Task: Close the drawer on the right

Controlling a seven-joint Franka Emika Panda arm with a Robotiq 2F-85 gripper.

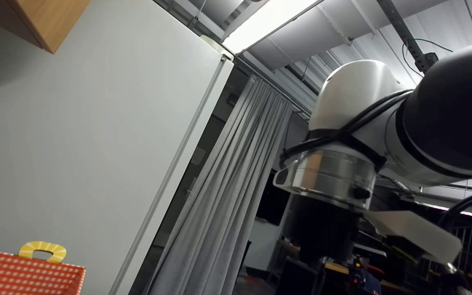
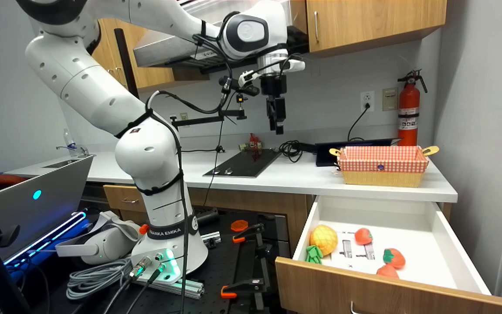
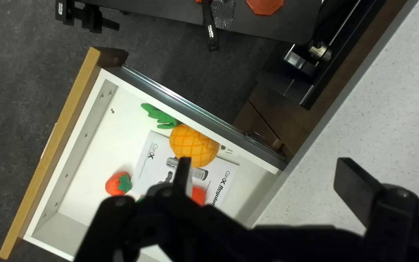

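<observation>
The right drawer [image 2: 425,244] stands pulled far out under the counter in an exterior view. It has white inner walls and a wooden front with a metal handle [image 2: 355,308], partly cut off by the frame. In it lie a pineapple toy [image 2: 323,240], several red strawberry-like pieces [image 2: 394,258] and a paper sheet. The wrist view shows the drawer's wooden front [image 3: 55,153] at the left, with the pineapple toy [image 3: 195,145] inside. My gripper [image 2: 276,126] points down, high above the counter and away from the drawer. In the wrist view its fingers [image 3: 264,162] are wide apart with nothing between them.
A basket with checkered lining [image 2: 381,165] stands on the white counter [image 2: 303,183] above the drawer. A black cooktop [image 2: 244,163], cables and a fire extinguisher [image 2: 409,109] are behind. Clamps [image 2: 251,285] sit on the black base left of the drawer. Wooden cabinets [image 2: 373,22] hang above.
</observation>
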